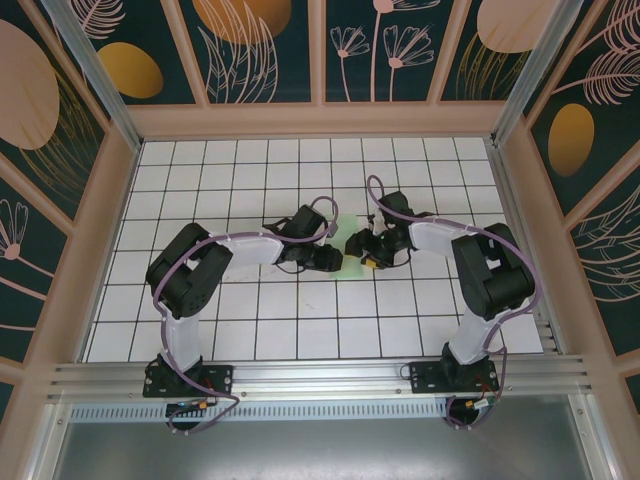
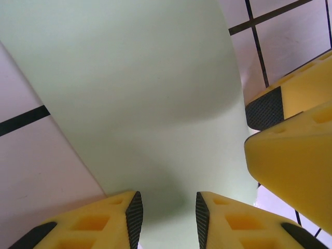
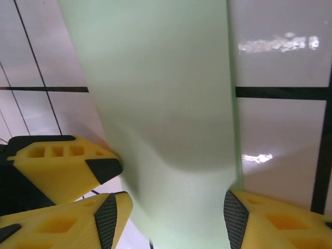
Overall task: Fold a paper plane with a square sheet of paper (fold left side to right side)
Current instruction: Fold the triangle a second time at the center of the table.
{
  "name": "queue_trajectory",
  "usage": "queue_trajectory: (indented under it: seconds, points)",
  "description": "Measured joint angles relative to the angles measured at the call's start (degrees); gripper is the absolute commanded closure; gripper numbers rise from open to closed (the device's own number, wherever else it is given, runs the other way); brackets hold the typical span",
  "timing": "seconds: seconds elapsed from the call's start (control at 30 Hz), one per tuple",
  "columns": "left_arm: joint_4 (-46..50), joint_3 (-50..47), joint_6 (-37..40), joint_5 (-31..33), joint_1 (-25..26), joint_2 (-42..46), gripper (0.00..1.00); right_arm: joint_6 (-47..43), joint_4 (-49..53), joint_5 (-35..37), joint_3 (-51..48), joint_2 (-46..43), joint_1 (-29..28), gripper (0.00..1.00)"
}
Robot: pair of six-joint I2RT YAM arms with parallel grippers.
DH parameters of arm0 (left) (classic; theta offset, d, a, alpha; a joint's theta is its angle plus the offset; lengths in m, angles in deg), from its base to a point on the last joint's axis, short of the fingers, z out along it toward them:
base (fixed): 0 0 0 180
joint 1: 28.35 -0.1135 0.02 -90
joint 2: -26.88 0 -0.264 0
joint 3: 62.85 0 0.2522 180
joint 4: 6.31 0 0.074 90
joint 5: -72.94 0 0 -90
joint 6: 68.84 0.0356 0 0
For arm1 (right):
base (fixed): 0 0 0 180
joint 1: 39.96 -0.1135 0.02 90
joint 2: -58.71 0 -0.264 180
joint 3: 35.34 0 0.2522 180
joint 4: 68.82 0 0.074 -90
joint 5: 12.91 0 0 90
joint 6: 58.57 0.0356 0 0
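Folding is proceeding: left gripper (image 2: 167,215), jaws narrowly parted, and right gripper (image 3: 172,218), jaws spread wide, are straddling the bowed square sheet of paper (image 2: 140,93), which seemingly needs creasing flat next.

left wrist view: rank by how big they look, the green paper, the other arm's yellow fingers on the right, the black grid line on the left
1. green paper, most of the picture
2. yellow fingers of the right pincer, enlarged by nearness
3. black grid line, a thin strip
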Motion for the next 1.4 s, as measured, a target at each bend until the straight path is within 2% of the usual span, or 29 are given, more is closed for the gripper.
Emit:
queue_trajectory:
  seconds: [0.27,0.67,0.93,1.4]
  points:
    - [-0.04,-0.02,0.00,-0.04,0.00,0.02,0.63,0.72,-1.27,-1.64,0.96,0.35,1.77,0.40]
    - [-0.31,-0.13,0.00,-0.02,0.00,0.02,0.63,-0.61,2.29,3.85,3.74,1.62,1.79,0.37]
    - [-0.44,-0.17,0.00,-0.04,0.00,0.02,0.63,-0.79,3.43,4.74,4.74,3.04,0.90,0.37]
    - [-1.22,-0.52,0.00,-0.02,0.09,0.07,0.63,-0.57,2.99,2.08,5.66,3.58,-1.22,0.37]
